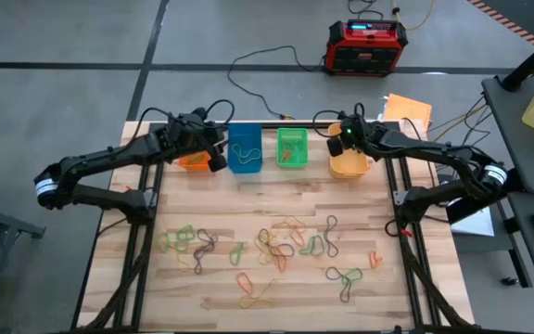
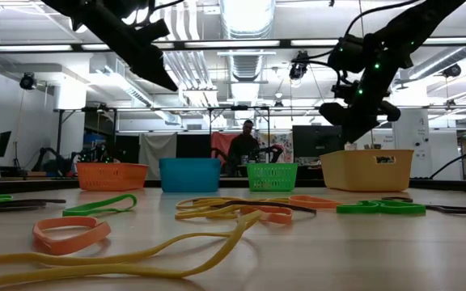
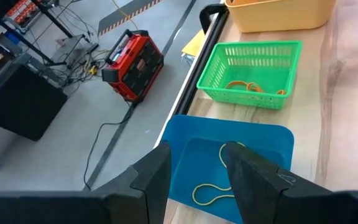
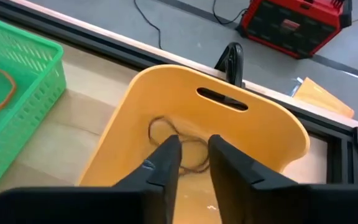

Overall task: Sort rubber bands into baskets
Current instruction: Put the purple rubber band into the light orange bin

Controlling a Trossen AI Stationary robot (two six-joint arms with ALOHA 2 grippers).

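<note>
currently i hold the right pincer (image 4: 188, 155) over the yellow-orange basket (image 1: 349, 163) at 1 o'clock, fingers slightly parted, gripping nothing, a dark band (image 4: 179, 144) lying beneath. left pincer (image 3: 194, 177) hangs released above the blue basket (image 1: 245, 154). most rubber bands (image 1: 276, 243) remain mid-bench, unsorted.

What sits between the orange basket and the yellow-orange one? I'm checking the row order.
In the high view, the blue basket and then the green basket stand between the orange basket and the yellow-orange basket; the low view shows the same order.
</note>
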